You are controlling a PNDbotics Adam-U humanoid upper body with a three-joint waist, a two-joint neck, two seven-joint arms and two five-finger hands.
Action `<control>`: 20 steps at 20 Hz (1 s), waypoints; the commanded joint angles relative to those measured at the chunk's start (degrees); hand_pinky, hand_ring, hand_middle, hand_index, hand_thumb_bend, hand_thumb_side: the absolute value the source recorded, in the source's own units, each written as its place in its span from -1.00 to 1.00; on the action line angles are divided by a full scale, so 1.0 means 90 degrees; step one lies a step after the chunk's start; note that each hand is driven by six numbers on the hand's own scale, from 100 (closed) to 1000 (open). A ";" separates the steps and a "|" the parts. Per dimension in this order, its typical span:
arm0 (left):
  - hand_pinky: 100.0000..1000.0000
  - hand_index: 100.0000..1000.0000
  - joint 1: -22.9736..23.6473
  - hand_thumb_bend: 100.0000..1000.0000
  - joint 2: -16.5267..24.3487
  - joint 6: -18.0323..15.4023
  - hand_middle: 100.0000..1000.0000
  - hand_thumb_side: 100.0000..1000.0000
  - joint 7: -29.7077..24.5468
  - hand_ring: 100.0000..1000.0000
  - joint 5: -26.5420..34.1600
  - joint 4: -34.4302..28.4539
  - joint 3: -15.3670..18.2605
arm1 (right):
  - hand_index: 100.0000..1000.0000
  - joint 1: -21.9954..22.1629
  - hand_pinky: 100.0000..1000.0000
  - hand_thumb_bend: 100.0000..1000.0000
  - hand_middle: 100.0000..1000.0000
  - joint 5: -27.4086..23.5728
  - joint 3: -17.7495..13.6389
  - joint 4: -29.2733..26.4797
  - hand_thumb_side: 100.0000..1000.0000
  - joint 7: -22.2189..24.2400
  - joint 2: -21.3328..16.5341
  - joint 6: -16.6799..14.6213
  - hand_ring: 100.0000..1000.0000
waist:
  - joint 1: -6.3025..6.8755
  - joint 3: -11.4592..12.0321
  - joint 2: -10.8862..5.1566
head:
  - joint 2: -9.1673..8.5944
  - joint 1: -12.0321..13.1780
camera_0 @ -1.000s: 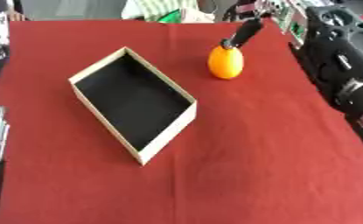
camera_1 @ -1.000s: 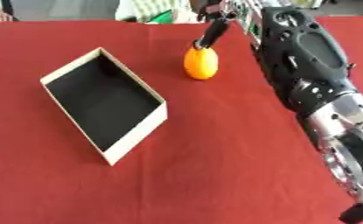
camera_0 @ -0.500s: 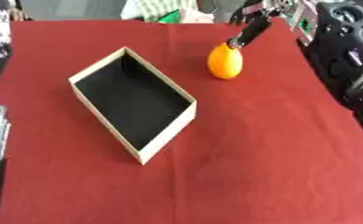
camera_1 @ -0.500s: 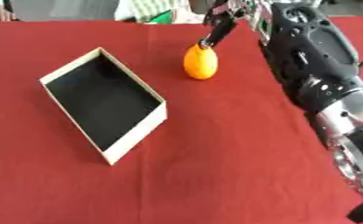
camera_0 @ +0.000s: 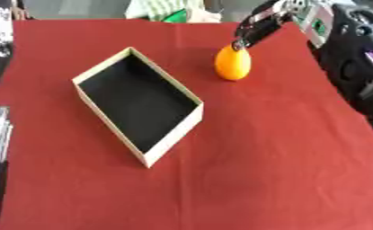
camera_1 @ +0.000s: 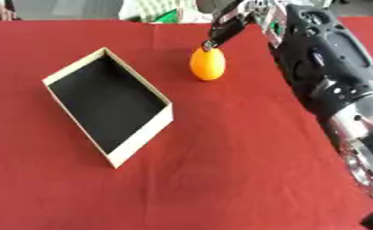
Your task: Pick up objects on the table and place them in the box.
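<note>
The box [camera_0: 138,104] lies nearest, well to the left of the right robot hand [camera_1: 224,27] and closer to the robot than it, sitting askew on the red counter [camera_0: 268,157] with its black floor bare. Nothing has gone in yet.

Farther out, the orange [camera_1: 207,64] stands just below the robot hand's fingertips [camera_1: 210,43], which touch or nearly touch its top. The fingers reach down straight and slim, not wrapped round anything; the thumb cannot be made out. The left robot hand shows only partly, at the top-left edge of the left eye's view.

The step in hand looks like closing on the orange. A round fruit pressed only from above is likely to roll, so the robot hand would do well to sink lower, bring fingers down one flank and thumb down the other, and close round the widest part before lifting. Then carry it left and toward the robot, high enough to clear the box's near wall, and release over the black floor.
</note>
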 commanded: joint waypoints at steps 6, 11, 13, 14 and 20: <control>-0.06 0.64 -0.0063 -0.38 0.0032 0.0022 0.30 -0.05 -0.0024 0.31 0.0030 -0.0124 0.0012 | 1.00 -0.0057 0.93 -0.84 0.82 0.0377 -0.0021 0.0162 0.52 -0.0274 -0.0009 -0.0007 0.92 | 0.0049 0.0062 -0.0090 | 0.0036 -0.0024; -0.06 0.64 -0.0072 -0.38 0.0015 0.0016 0.29 -0.05 -0.0050 0.31 0.0038 -0.0124 0.0007 | 1.00 -0.0039 0.85 -0.80 0.70 0.0770 -0.0042 0.0289 0.21 -0.0565 0.0060 -0.0162 0.78 | 0.0054 0.0066 -0.0053 | 0.0044 -0.0040; -0.06 0.64 -0.0076 -0.38 0.0006 0.0016 0.29 -0.05 -0.0053 0.31 0.0037 -0.0124 0.0020 | 1.00 -0.0026 0.81 -0.90 0.62 0.0753 -0.0078 0.0372 0.13 -0.0612 0.0078 -0.0292 0.69 | 0.0055 0.0063 -0.0049 | 0.0055 -0.0031; -0.06 0.63 -0.0076 -0.38 0.0003 0.0023 0.29 -0.05 -0.0049 0.31 0.0038 -0.0124 0.0026 | 1.00 -0.0020 0.78 -1.00 0.52 0.0681 -0.0101 0.0406 0.03 -0.0620 0.0083 -0.0363 0.62 | 0.0058 0.0063 -0.0048 | 0.0056 -0.0027; -0.06 0.63 -0.0061 -0.37 0.0000 0.0067 0.29 -0.03 -0.0049 0.31 0.0031 -0.0124 0.0046 | 0.59 0.0005 0.64 -1.00 0.05 -0.0154 0.0072 0.0004 -0.46 -0.0820 -0.0013 -0.0563 0.42 | 0.0058 0.0039 -0.0057 | 0.0066 -0.0012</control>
